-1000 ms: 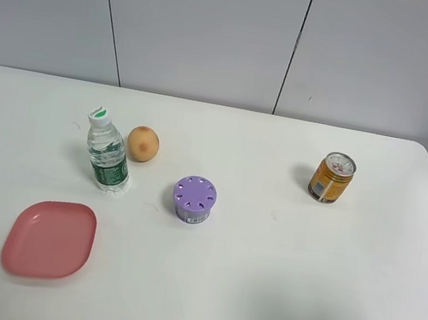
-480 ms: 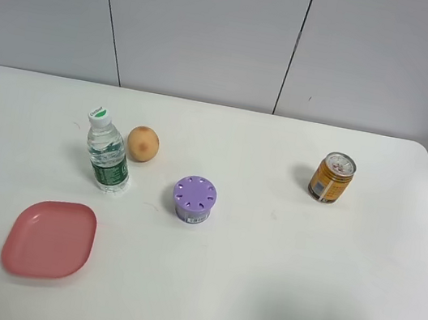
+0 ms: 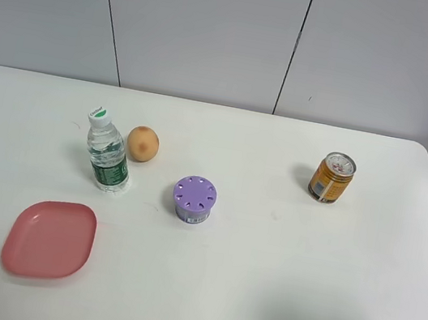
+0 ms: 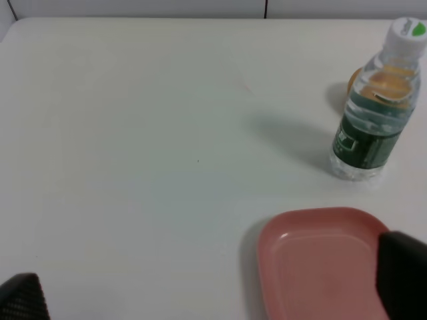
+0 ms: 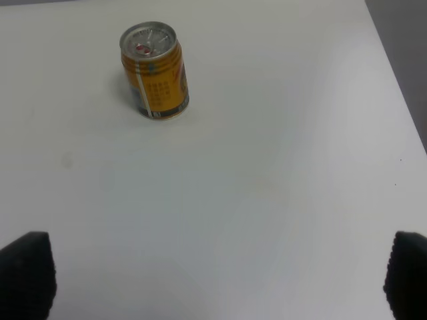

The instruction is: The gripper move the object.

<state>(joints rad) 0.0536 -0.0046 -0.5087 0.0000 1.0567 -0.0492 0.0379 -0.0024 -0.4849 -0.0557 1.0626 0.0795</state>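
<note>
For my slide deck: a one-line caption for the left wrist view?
Open left gripper above the table, facing the upright water bottle and pink plate.

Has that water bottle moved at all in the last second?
No. The water bottle stands in the same spot, just left of the peach, behind the pink plate.

Upright bottle (image 4: 375, 113) beyond pink plate (image 4: 320, 263)

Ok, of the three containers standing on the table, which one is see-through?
The water bottle with the green label, beside the peach. The orange can and the purple round container are both opaque.
</note>
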